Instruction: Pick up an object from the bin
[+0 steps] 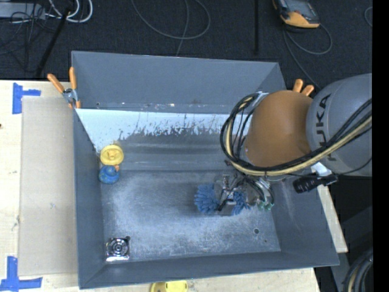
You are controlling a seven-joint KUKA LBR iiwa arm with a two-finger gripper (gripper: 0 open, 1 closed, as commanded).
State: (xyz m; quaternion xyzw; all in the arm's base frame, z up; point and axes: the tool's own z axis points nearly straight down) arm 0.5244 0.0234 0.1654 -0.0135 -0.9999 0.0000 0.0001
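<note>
the arm [347, 129] extends in from the right side of the camera view, its grey last link angled downward. an orange cover [279, 129] caps the wrist (black and yellowish cables [226, 140] loop around its left side and underneath). below the cover the gripper [229, 198] points down, set low and a little left of the wrist.

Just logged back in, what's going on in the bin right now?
The KUKA arm reaches in from the right, and its claw is down on a blue, bristly-looking thing lying right of the middle of the grey bin. Blue shows on both sides of the claw, but I cannot tell whether it is gripped. A yellow-and-blue toy sits by the left wall and a small silvery square piece lies in the near left corner, both well away from the claw.
</note>
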